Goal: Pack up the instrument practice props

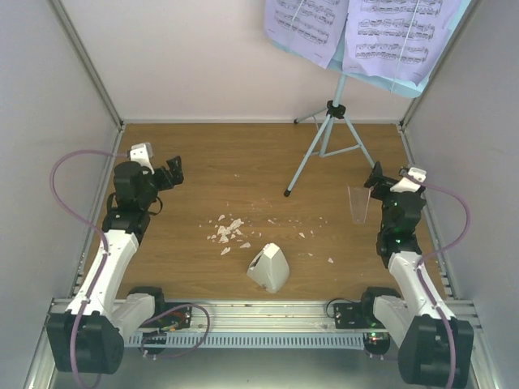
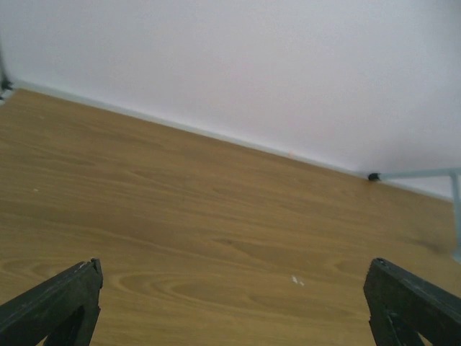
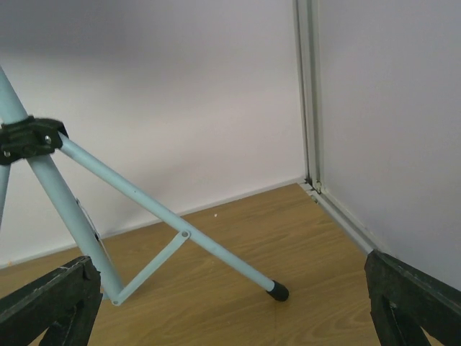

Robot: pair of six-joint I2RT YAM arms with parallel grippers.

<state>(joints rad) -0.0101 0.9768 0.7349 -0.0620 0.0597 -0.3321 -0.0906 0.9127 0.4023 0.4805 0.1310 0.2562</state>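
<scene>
The light-blue music stand rests on its tripod legs at the back right, and its desk holds two pale sheet-music pages. A white pyramid-shaped metronome lies tipped on the wood near the front centre. My left gripper hovers open at the left, far from all of these. In its wrist view the left gripper has only bare wood between the fingers. My right gripper is open just right of the stand. The right wrist view has a stand leg ahead of the right gripper.
A clear plastic cup stands close beside the right gripper. White crumbs lie scattered mid-table. White walls enclose the wooden table at the back and sides, with a metal corner post at the right.
</scene>
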